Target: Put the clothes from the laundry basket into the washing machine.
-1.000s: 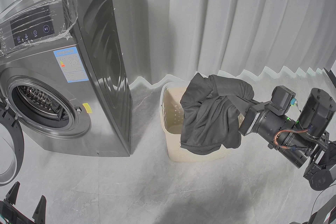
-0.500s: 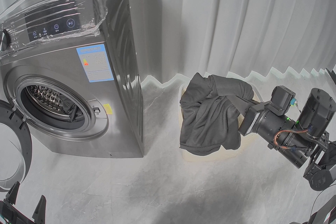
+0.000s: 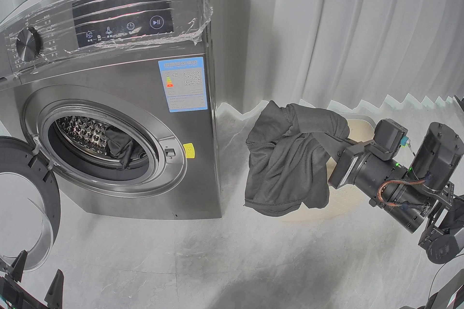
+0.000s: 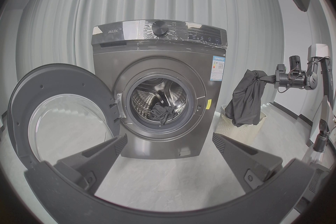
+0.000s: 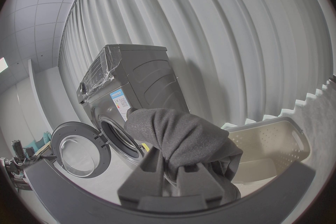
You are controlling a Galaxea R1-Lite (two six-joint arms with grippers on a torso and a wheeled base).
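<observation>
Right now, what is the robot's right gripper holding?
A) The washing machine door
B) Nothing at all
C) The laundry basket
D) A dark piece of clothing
D: the right gripper is shut on a dark piece of clothing, which hangs down from it above the laundry basket.

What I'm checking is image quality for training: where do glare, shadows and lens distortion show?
Head view: the plastic film on the washing machine glints, and the machine shadows the curtain beside it. Left wrist view: fisheye bows the curtain folds, corners dark. Right wrist view: same bending, the folds fan outward.
</observation>
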